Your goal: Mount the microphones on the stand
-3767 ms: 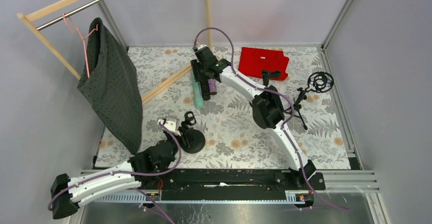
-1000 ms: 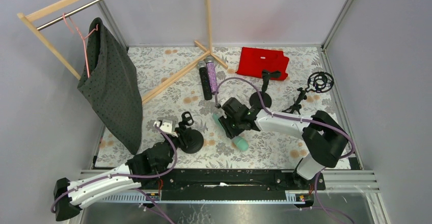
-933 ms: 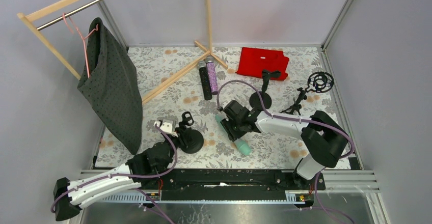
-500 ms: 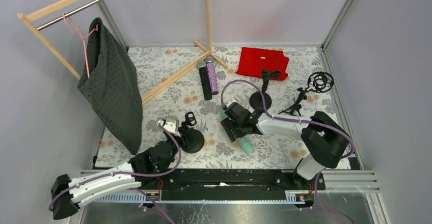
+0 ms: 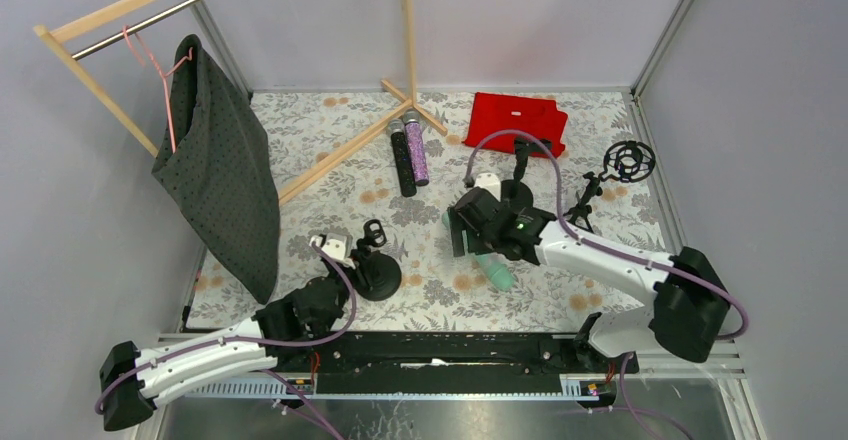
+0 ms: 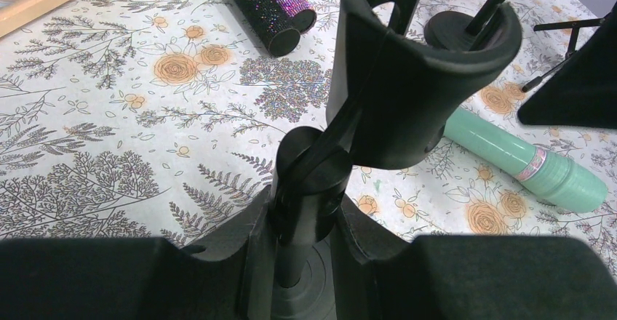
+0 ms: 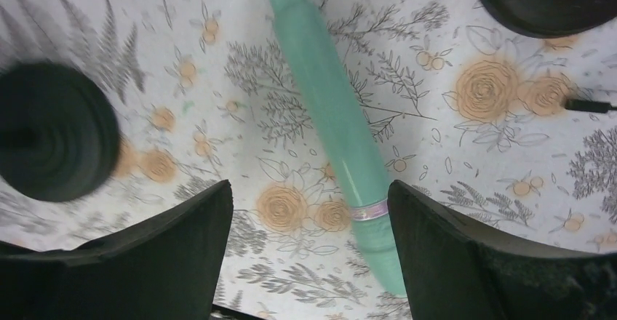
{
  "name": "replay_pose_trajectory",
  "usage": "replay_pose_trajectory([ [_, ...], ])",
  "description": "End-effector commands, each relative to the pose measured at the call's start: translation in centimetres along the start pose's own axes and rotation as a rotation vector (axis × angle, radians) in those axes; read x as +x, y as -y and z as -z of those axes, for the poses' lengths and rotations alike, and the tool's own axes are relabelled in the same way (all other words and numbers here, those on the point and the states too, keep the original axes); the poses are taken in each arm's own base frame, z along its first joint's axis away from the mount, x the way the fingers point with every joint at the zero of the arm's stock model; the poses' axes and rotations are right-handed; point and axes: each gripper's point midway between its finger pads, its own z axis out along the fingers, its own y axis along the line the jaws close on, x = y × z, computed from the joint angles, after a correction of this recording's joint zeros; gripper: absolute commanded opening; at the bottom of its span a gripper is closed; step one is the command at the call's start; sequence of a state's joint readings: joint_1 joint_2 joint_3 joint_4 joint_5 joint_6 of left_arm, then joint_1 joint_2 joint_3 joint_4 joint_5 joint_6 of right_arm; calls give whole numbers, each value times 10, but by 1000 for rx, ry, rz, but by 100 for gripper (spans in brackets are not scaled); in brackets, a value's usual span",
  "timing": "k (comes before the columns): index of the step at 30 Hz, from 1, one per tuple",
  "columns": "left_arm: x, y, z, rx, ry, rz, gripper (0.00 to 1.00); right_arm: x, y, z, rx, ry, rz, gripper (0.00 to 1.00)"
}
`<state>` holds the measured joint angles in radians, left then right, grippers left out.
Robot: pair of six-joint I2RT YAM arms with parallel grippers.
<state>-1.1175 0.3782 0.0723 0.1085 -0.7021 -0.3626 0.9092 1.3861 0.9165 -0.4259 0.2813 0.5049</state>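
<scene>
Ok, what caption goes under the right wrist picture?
Open right gripper hovers over the mint-green microphone lying on the flowery table.

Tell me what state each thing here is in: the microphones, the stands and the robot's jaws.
Mint-green microphone: lying flat, not gripped.
Black microphone: lying flat, untouched.
Purple microphone: lying flat beside the black one.
Near stand: upright, clip empty.
Far stand: upright, clip empty.
Left gripper: jaws shut on the near stand's stem.
Right gripper: jaws open above the mint-green microphone.
</scene>
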Motion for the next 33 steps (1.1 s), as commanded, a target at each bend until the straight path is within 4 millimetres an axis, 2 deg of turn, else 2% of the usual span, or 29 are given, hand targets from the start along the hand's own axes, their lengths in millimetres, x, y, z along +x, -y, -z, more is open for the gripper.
replay_pose_trajectory([
  [1, -31, 18, -2, 51, 71, 77, 0, -29, 13, 28, 116, 114, -330, 84],
  [4, -30, 19, -3, 52, 66, 71, 0, -23, 12, 27, 127, 96, -455, 84],
  [7, -30, 19, -3, 53, 66, 72, 0, -12, 19, 20, 188, 84, -540, 84],
  [10, -29, 19, -2, 54, 66, 72, 0, -8, 31, 17, 262, 90, -549, 84],
  [20, -29, 20, -3, 59, 61, 67, 0, -20, 63, 16, 447, 184, -481, 86],
  [24, -28, 21, -3, 62, 58, 64, 0, -19, 73, 18, 511, 219, -545, 94],
  [27, -28, 22, -4, 64, 55, 61, 0, -18, 75, 17, 518, 251, -634, 99],
  [33, -28, 22, -4, 64, 55, 61, 0, -27, 67, 12, 469, 294, -739, 100],
])
